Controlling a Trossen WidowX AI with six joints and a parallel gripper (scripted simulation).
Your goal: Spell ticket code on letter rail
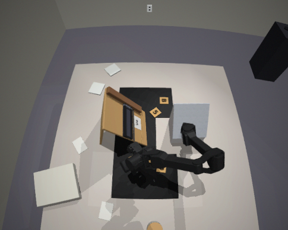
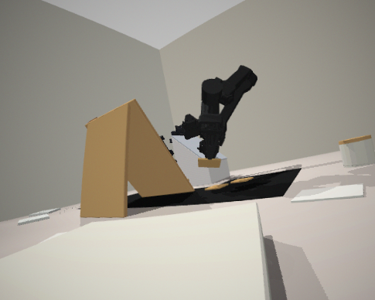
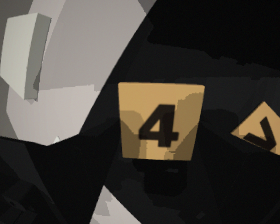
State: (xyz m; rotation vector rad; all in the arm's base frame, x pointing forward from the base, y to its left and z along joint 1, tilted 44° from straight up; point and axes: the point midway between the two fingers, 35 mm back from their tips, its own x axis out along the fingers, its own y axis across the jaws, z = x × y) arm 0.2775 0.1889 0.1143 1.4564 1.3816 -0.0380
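Note:
The gripper [image 2: 209, 158] [image 3: 160, 131] is shut on the 4 tile [image 2: 209, 164] [image 3: 158, 117], held above the black mat [image 1: 165, 189] [image 2: 277, 189]. The tilted wooden board [image 1: 113, 118] [image 2: 103, 166] stands beyond it in the top view, carrying a dark rail [image 1: 127, 121] with no tile visible in it. The ticket [image 1: 137, 123] is on the board; its print is too small to read surely. The 5 tile [image 1: 155, 112] and B tile [image 1: 164, 100] lie right of the board. A V-like tile [image 3: 267, 131] and another tile [image 1: 161, 170], partly hidden by the arm, lie on the mat.
A grey block [image 1: 192, 117] stands right of the board, near the arm's base. A cream box [image 1: 57, 185] [image 2: 142, 251] is at the left front. White cards [image 1: 105, 210] [image 1: 79, 145] [image 1: 97, 88] lie around. A round, orange-topped container [image 1: 154, 226] [image 2: 357, 152] stands at the front.

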